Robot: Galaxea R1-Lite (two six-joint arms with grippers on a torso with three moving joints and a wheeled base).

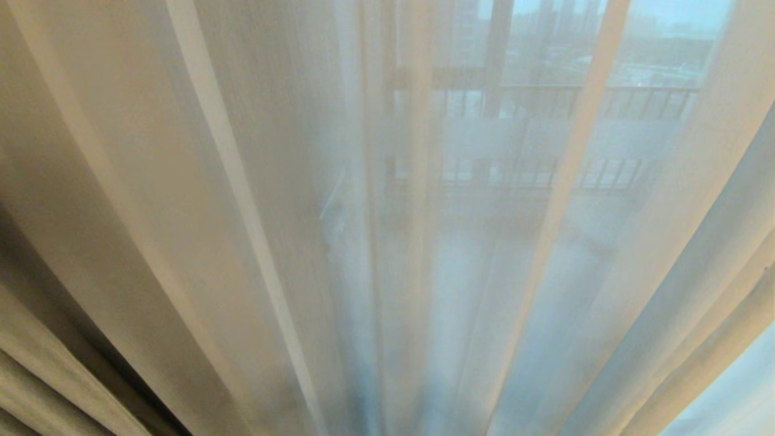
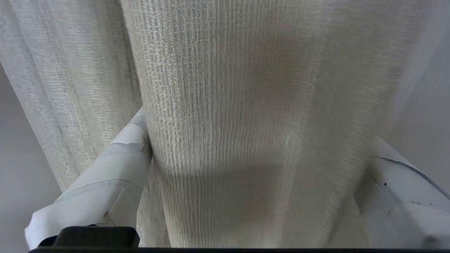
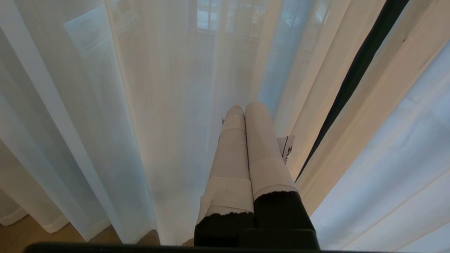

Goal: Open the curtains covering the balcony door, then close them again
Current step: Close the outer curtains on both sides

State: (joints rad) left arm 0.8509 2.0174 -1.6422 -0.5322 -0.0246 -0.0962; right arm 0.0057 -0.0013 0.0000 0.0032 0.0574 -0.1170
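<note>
While my left gripper [image 2: 253, 182] stands wide open around a thick fold of the curtains [image 2: 246, 105], I judge them soft, heavy, yielding — best pinched mid-pleat. Right gripper [image 3: 244, 109] is closed, empty, facing the sheer [image 3: 158, 105].

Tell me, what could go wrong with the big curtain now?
The left tool stands wide open around a thick pleat of the curtains. It might close on too little cloth and slip off. The sheer fabric hangs close by, so it might get dragged along too. The right tool, shut and idle, cannot help.
</note>
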